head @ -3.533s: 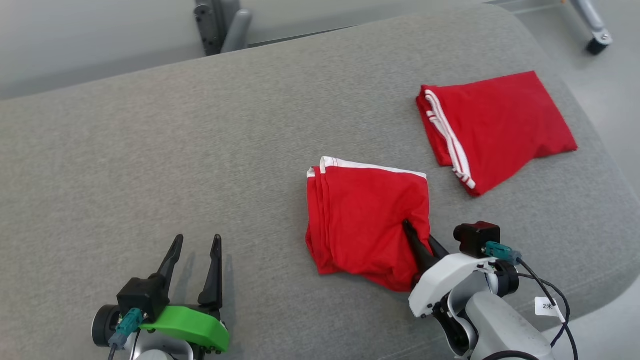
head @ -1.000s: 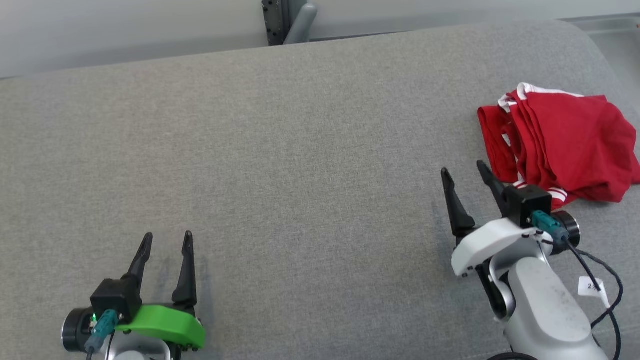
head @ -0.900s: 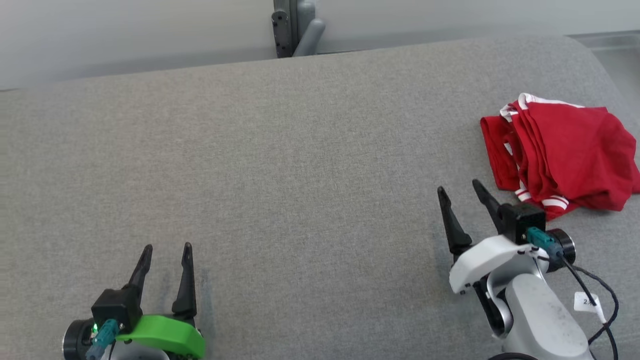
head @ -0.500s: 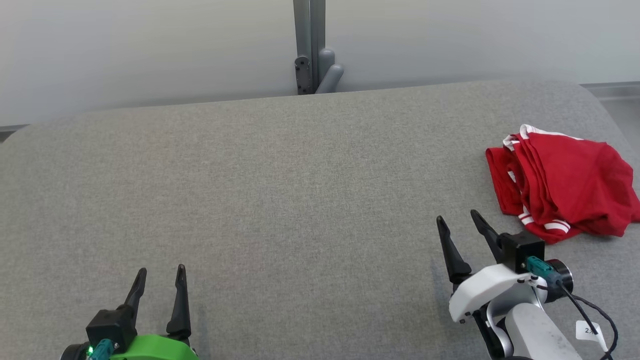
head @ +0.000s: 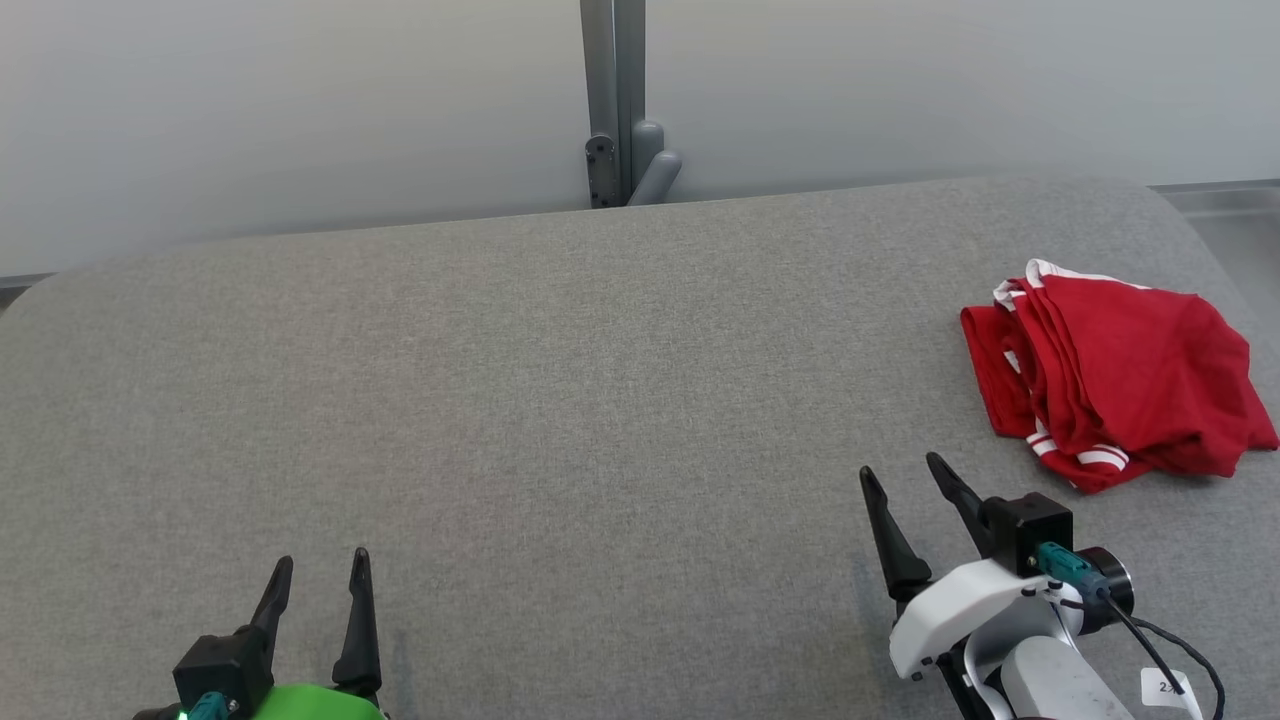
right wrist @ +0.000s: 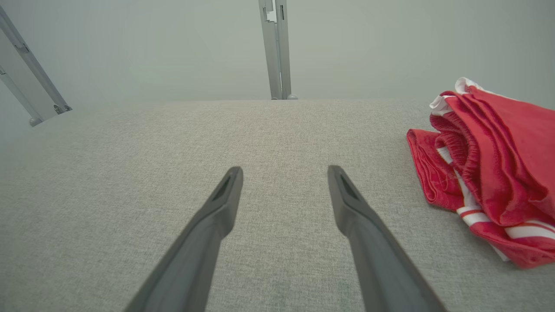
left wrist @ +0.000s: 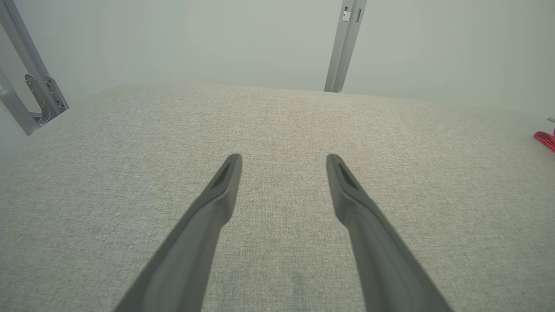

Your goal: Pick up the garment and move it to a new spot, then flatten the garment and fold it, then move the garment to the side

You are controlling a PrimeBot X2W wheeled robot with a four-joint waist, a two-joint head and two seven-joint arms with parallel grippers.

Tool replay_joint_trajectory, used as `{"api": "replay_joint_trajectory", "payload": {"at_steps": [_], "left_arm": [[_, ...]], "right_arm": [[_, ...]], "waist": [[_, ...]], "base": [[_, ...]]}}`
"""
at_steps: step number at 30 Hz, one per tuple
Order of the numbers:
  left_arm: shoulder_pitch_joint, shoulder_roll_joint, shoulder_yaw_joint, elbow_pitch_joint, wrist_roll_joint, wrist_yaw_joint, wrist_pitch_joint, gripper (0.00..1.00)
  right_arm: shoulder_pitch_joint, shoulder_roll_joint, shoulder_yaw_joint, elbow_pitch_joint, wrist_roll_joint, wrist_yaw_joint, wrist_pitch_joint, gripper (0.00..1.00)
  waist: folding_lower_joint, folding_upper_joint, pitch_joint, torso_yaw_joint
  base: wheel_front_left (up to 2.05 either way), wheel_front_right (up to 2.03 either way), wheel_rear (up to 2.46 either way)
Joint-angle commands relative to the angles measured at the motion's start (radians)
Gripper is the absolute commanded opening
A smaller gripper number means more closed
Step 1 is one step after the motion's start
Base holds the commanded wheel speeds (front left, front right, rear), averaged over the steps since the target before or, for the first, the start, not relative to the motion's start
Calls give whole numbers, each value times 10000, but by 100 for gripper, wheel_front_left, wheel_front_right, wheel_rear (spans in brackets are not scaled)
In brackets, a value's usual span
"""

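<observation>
The garment (head: pixel 1120 375) is a red piece with white stripes, lying folded and bunched at the right end of the grey padded table (head: pixel 560 400). It also appears at the right in the right wrist view as the garment (right wrist: pixel 494 173). My right gripper (head: pixel 900 480) stands open a little to the lower left of it, not touching it, with nothing between its fingers. My left gripper (head: pixel 320 568) is open at the lower left, far from the cloth. A red sliver of the garment (left wrist: pixel 545 139) peeks in at the right edge of the left wrist view.
A grey metal post (head: pixel 612 100) rises behind the table's far edge against a pale wall. The table's right end curves off close to the garment. A second metal bracket (left wrist: pixel 34 99) stands off the table's left side.
The head camera has tilted up, so the wall and post fill more of the picture. The right gripper has drawn back from the garment, which lies still. The right gripper has opened; the left stays open.
</observation>
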Motion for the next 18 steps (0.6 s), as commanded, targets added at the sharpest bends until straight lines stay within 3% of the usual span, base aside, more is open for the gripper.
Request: {"api": "replay_joint_trajectory", "payload": {"at_steps": [1, 18], "left_arm": [[151, 12, 41, -3, -27, 45, 6, 100], [75, 13, 159, -6, -178, 90, 6, 100]], "right_arm": [[109, -39, -33, 2, -69, -18, -16, 100], [41, -37, -257, -50, -146, -18, -16, 100]], "waist": [[0, 1, 13, -12], [0, 1, 130, -98]], "base": [[0, 0, 0], [0, 0, 0]]}}
